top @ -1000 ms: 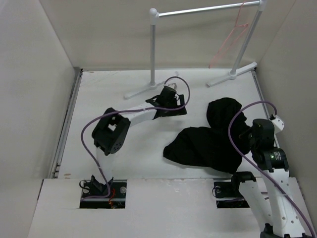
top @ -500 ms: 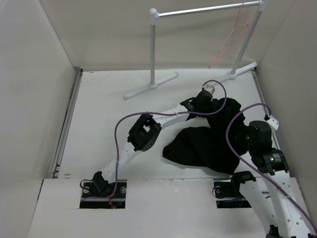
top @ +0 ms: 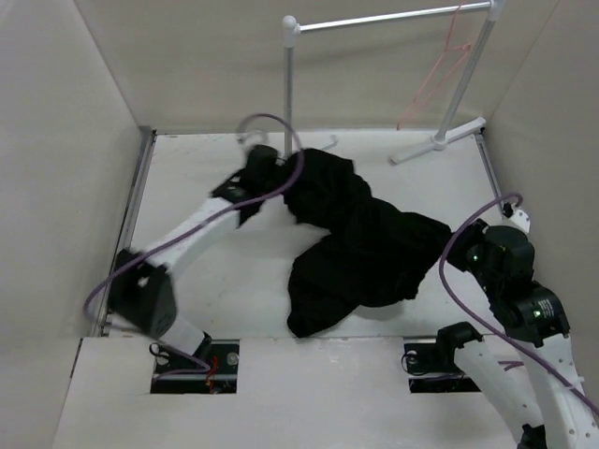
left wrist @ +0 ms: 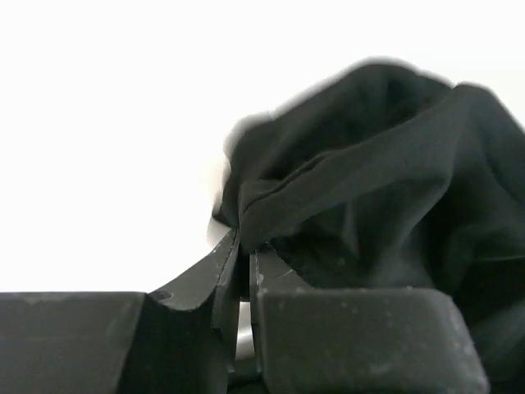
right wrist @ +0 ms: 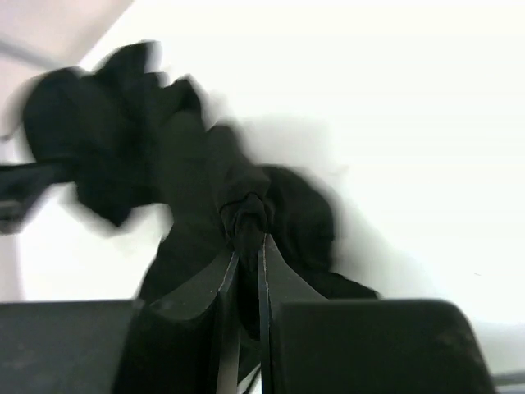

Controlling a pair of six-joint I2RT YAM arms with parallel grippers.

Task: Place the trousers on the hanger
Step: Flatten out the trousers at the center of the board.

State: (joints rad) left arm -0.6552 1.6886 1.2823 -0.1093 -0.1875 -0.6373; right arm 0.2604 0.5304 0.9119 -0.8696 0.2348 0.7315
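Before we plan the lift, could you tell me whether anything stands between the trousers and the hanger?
Nothing visible does: only open tabletop separates the trousers from the hanger, which hangs on the clothes rack's bar beside its right post.

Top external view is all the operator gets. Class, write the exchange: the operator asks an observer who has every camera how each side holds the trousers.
Operator: On the left side, is cloth actually gripped?
Observer: Yes. The left wrist view shows the left fingers shut on a folded edge of the trousers.
Operator: And on the right side?
Observer: The right wrist view shows the right fingers shut on a bunched wad of the cloth, not a flat edge.
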